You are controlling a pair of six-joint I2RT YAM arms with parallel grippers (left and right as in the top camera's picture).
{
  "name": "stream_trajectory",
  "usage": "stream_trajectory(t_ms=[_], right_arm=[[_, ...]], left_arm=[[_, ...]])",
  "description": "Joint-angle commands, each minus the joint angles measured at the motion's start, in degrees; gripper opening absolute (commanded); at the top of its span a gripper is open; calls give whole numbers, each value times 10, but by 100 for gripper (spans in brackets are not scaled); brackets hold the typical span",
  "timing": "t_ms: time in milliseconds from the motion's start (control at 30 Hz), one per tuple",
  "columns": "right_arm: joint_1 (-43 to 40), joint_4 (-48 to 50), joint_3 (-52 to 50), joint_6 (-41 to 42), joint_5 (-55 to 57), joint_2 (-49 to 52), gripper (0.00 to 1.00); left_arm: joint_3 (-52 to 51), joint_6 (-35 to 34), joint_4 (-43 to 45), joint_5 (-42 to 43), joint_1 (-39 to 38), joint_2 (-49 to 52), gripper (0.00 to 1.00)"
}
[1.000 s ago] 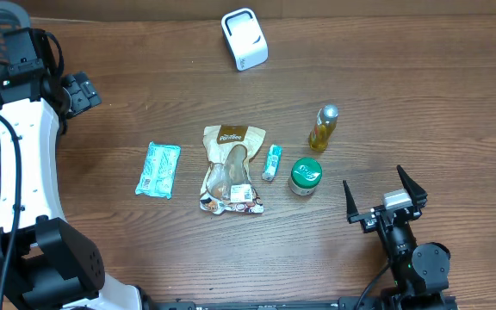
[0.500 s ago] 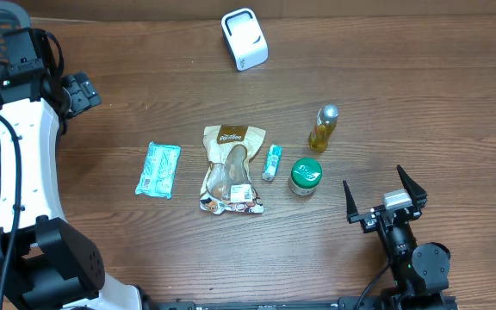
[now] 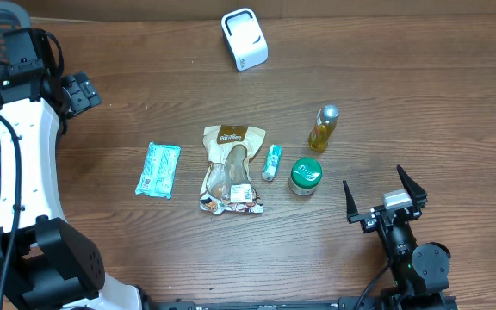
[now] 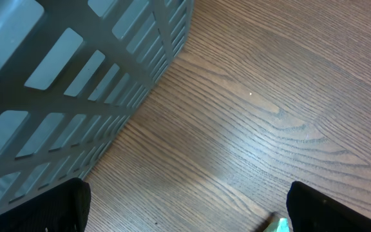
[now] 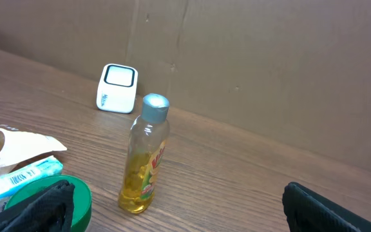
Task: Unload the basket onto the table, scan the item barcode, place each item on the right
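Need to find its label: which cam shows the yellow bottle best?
Right wrist: the yellow bottle stands upright in side view, silver cap and label both visible. Overhead shows it small, from above, near the green-lidded jar. Left wrist misses it: only the basket and table.

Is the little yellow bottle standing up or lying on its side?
Upright. In the right wrist view the bottle stands on its base on the table, silver cap on top.

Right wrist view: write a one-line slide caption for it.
Open right gripper faces an upright yellow bottle, a green lid beside it, a white scanner behind.
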Motion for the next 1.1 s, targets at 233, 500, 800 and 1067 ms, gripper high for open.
stream_trajectory(t_ms=[233, 500, 800, 1067], right_arm=[[2, 3, -6, 81, -3, -4, 100], [2, 3, -6, 110, -3, -4, 100], [2, 3, -6, 110, -3, -4, 100], [2, 3, -6, 110, -3, -4, 100]], left_arm=[[10, 7, 3, -8, 5, -5, 100], [10, 7, 3, -8, 5, -5, 99], [10, 7, 3, -8, 5, -5, 100], [10, 7, 3, -8, 5, -5, 99]])
